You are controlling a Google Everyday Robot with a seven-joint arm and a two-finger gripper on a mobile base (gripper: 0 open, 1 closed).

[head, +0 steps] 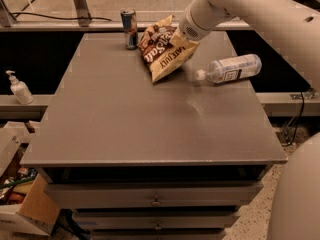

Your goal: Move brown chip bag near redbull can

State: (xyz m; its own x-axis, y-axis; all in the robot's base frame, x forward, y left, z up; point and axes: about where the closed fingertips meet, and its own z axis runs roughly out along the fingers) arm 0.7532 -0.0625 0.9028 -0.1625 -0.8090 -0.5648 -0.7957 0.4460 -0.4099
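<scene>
My end effector sat against the brown chip bag; I could not tell its grip. The redbull can stood just beside.

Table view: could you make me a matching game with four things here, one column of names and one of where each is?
Things:
1. redbull can
2. brown chip bag
3. plastic bottle
4. gripper

Places:
A. lying on its side on the right part of the table
B. standing upright near the table's far edge
C. at the upper right end of the bag
D. between the can and the bottle

Pairs: 1-B, 2-D, 3-A, 4-C.
</scene>
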